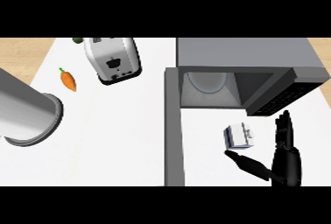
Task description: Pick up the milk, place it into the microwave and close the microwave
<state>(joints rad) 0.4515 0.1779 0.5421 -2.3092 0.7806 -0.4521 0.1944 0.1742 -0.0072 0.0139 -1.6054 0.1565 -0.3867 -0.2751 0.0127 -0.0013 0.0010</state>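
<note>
Task barely begun, by my reading. Small white milk carton [238, 136] stands on the white counter [116, 144], lower right of frame, just below the grey box microwave [245, 54], whose door [173, 131] is swung wide. Nothing lifted, placed or closed yet. Black right hand [286, 159] is beside the carton, fingers straight, thumb spread under it, holding nothing. No contact evident.

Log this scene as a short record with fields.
milk: on the counter, in front of the microwave, not held
microwave: open, plate inside
door: swung out to the view's left of the milk
right hand: open, fingers right of the milk, thumb below it
left hand: not in view
elsewhere: toaster, carrot, grey cylinder, all left of the door
task state: milk not yet picked up
</note>
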